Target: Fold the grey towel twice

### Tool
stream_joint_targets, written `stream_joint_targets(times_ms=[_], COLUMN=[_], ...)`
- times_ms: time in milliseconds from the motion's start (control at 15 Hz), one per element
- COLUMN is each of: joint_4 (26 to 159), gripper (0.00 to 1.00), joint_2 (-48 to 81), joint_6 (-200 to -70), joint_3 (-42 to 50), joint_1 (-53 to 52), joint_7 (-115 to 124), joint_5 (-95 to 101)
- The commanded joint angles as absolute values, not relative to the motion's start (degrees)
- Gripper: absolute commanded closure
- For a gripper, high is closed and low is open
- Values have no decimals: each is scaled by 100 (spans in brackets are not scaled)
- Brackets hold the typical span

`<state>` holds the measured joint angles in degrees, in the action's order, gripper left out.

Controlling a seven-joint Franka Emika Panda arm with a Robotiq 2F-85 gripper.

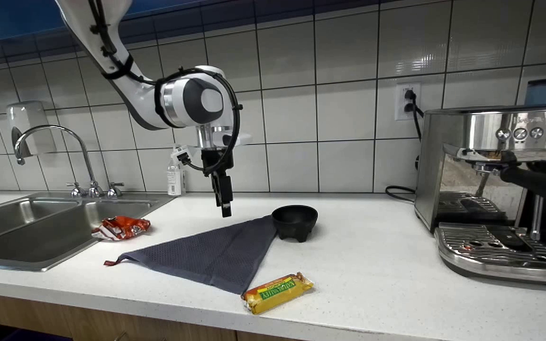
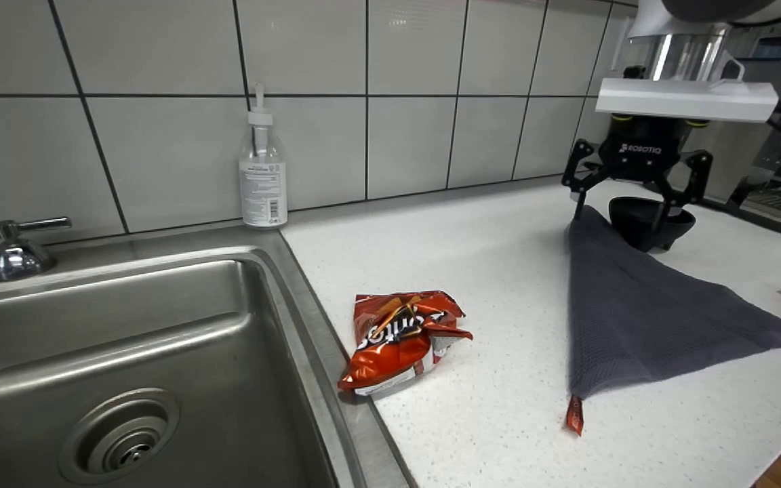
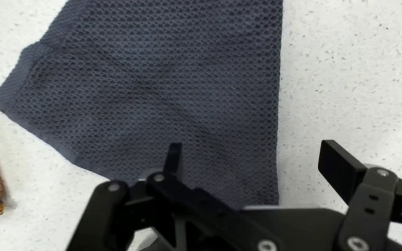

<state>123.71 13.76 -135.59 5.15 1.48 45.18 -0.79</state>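
The grey towel (image 1: 206, 255) lies on the white counter in a roughly triangular shape. A small red tag (image 1: 110, 263) sticks out at its corner near the sink. The towel also shows in an exterior view (image 2: 655, 312) and fills much of the wrist view (image 3: 173, 87). My gripper (image 1: 226, 210) is open and empty above the counter, apart from the towel. In the wrist view the fingers (image 3: 250, 148) are spread, one over the towel and one over bare counter past its straight edge. In an exterior view the gripper (image 2: 619, 211) appears in front of the black bowl.
The small black bowl (image 1: 295, 222) stands at the towel's back corner. A yellow-orange bar packet (image 1: 277, 292) lies by its front corner. A red-orange chip bag (image 2: 401, 339) lies beside the sink (image 2: 289, 298). A soap bottle (image 2: 264, 193) and coffee machine (image 1: 486, 125) stand farther off.
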Motion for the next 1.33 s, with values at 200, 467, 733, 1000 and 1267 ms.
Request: stream_joint_targets(times_ms=[200, 467, 733, 1000, 1267], joint_4=[11626, 11219, 10830, 10492, 10198], gripper=[0, 0, 0, 0, 0], joint_2=[2094, 2461, 2797, 3080, 3309], joint_6=[-13736, -13712, -13681, -13659, -13620], joint_3=[582, 722, 856, 937, 1004], joint_1=[143, 181, 210, 206, 213], joint_7=[4393, 4434, 4483, 4533, 4583], joint_5=[-361, -391, -406, -441, -453])
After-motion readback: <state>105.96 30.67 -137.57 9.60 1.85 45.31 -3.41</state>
